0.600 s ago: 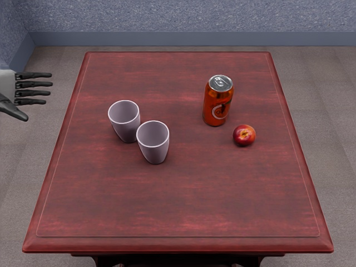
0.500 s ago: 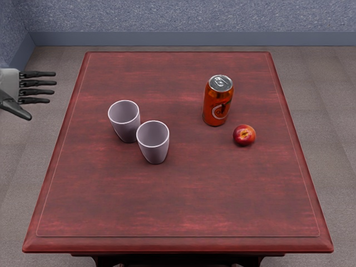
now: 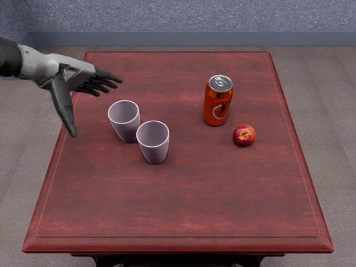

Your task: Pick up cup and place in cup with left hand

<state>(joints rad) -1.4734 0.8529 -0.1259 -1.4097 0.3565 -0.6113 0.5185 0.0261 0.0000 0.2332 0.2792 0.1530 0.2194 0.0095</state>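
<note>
While the left hand hovers spread, the can label (pale-ringed) seems unreadable.

Open left hand, two cups, can, peach

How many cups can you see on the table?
2. One cup stands nearest the robot's left hand; the other cup stands right beside it, a bit closer to the table's front edge. Both are upright.
</note>
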